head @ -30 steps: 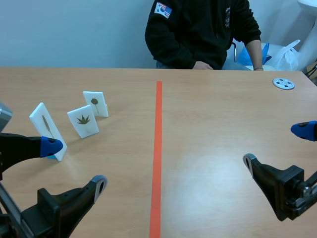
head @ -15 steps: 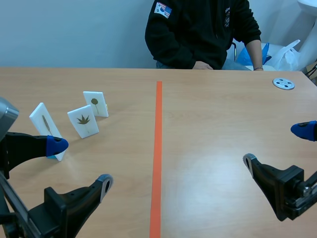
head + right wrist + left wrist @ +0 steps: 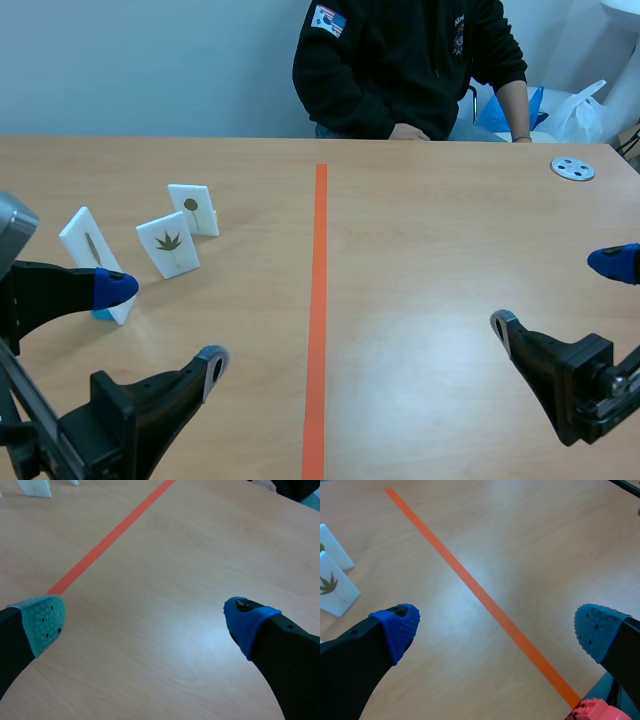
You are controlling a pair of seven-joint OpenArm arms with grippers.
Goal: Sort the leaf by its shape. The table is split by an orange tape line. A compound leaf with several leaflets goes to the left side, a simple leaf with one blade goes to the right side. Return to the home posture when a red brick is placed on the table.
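Three white leaf cards stand left of the orange tape line (image 3: 318, 300). The nearest card (image 3: 88, 250) bears a long narrow leaf. The middle card (image 3: 168, 243) (image 3: 334, 584) shows a leaf with several pointed leaflets. The far card (image 3: 193, 209) (image 3: 334, 551) has one round blade. My left gripper (image 3: 163, 325) (image 3: 495, 627) is open and holds nothing, with one fingertip close beside the nearest card. At the near right my right gripper (image 3: 557, 294) (image 3: 145, 622) is open over bare table. A red studded piece (image 3: 596, 712) shows by the table's near edge in the left wrist view.
A person in a black top (image 3: 400, 60) sits across the table, hands at its far edge. A small grey disc (image 3: 572, 168) lies at the far right. In the right wrist view the tape line (image 3: 107, 540) runs ahead of the gripper.
My left gripper has shifted a little to the right, toward the tape line. The cards, the right arm and the person have not moved.
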